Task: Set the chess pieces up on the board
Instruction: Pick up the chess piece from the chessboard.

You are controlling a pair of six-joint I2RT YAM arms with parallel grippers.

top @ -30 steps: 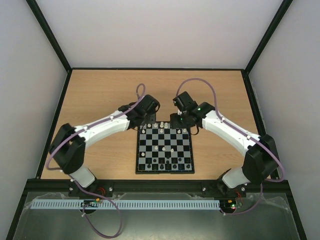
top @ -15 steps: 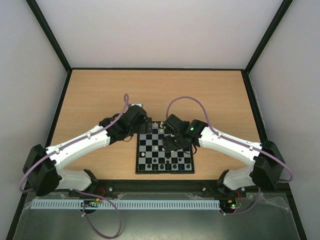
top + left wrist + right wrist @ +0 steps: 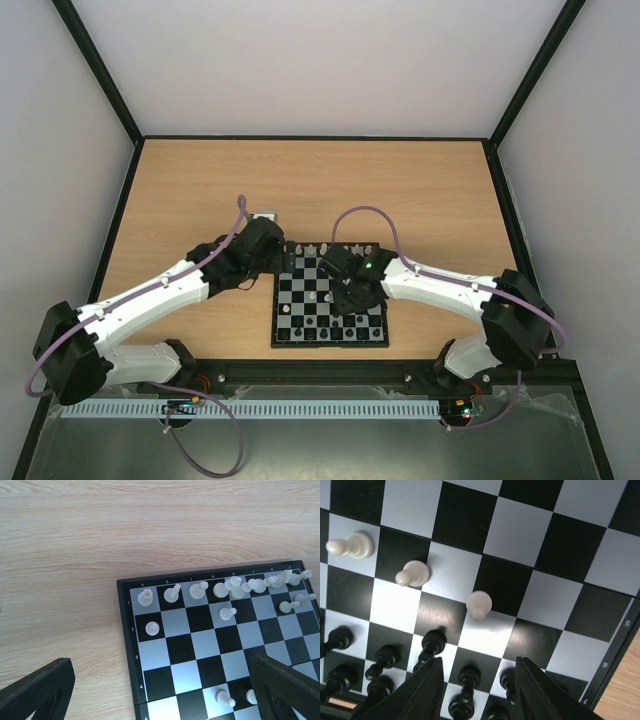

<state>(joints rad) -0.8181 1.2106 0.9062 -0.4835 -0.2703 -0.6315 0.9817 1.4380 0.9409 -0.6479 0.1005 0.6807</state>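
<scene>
Left fingers (image 3: 40, 692): spread wide, gripping nothing. From above, low over the bench (image 3: 200, 180), just off the far left corner of the board (image 3: 300, 300). Through the left wrist camera, one finger over bare wood at lower left, the other over the chequers at lower right, with the board's corner in the gap between them and running on beyond.

Along the board's edge row, a line of white pieces (image 3: 197, 590): spaced out near the corner, crowded and partly leaning toward the far end. One white pawn (image 3: 151, 627) alone on the next row at the corner file, a second (image 3: 227, 613) a few squares along. Two more white pawns (image 3: 222, 697) further down, just beside the finger over the chequers.

Right fingers (image 3: 427, 690): parted, nothing clamped between them. From above, over the right half of the board, toward its middle. Through the right wrist camera, three white pawns in a slanting line ahead of the tips, the nearest (image 3: 479, 604) just beyond the gap. Black pieces (image 3: 385, 657) packed along the near rows, some showing in the gap, others off to one side of it. Contact between fingers and any black piece: cannot tell.
</scene>
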